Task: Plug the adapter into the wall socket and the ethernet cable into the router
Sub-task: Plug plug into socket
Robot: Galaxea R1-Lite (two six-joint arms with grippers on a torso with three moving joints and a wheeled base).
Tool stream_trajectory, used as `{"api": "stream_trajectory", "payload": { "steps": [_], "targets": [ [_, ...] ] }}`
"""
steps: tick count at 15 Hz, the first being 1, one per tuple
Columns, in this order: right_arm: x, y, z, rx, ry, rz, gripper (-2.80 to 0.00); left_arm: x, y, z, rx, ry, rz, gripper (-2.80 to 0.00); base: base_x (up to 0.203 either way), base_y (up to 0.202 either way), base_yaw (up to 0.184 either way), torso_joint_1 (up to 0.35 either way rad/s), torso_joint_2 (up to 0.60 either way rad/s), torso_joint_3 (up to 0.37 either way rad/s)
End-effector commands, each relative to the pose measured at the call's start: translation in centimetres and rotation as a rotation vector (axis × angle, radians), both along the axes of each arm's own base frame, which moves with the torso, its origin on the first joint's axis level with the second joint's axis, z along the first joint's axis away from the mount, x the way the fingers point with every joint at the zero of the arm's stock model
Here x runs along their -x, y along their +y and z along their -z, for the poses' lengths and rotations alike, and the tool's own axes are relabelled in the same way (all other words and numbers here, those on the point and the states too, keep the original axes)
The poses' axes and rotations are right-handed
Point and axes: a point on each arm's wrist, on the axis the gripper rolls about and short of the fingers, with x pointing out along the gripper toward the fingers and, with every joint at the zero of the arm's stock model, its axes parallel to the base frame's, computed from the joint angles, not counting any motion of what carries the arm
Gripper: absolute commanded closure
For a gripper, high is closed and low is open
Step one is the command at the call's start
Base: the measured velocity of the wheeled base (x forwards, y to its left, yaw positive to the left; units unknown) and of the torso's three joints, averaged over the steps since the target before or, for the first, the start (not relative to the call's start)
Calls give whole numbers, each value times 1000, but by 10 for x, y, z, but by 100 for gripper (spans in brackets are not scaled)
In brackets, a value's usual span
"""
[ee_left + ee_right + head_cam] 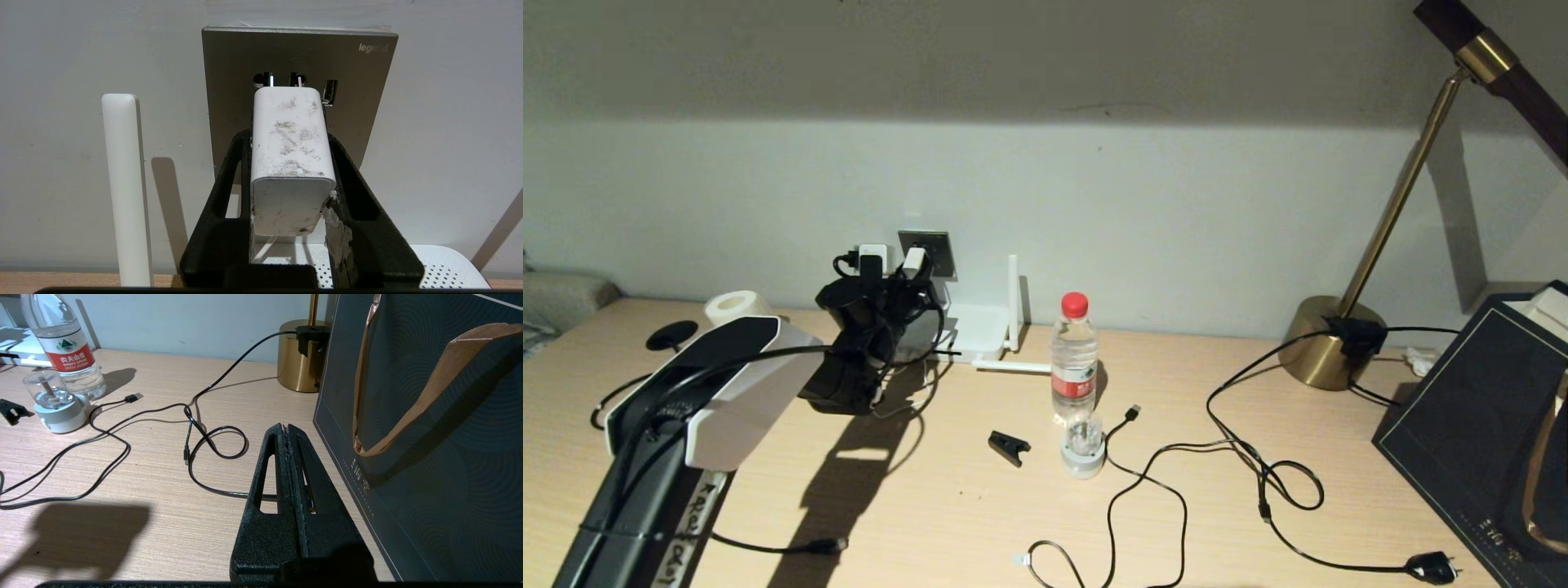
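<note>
1 bottle (1074, 359), 1 lamp (1388, 212)

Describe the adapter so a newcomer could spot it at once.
Find the grey wall socket on the wall behind the desk, left of the water bottle. Right in front of it, the left gripper clamps the adapter, prongs at the holes. It is the scuffed white boxy block, unlike the slim router antenna beside it.

I look over a light wood-grain bench (980, 523) set against a plain pale wall (1176, 188). The wall's upper part lies in shadow, its lower band lit. At far right a brass lamp (1327, 343) stands on a round base, its slim stem slanting up toward the corner. Hard shadows fall across the bench at near left.
</note>
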Motion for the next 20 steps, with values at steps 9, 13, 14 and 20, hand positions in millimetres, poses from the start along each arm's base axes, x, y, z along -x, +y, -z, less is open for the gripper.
{"api": "stream_trajectory", "payload": {
  "steps": [9,13,14,20],
  "targets": [
    [-3,0,10,0,36,0,0,2,0,-7,3,-19,-1,0,0,0,0,0,0,0],
    [-3,0,10,0,35,0,0,4,0,-6,1,-7,-1,0,0,0,0,0,0,0],
    [-3,0,10,0,36,1,0,4,0,-4,1,1,-2,0,0,0,0,0,0,0],
    [-3,0,10,0,36,0,0,4,1,3,-1,16,-4,0,0,0,0,0,0,0]
  ]
}}
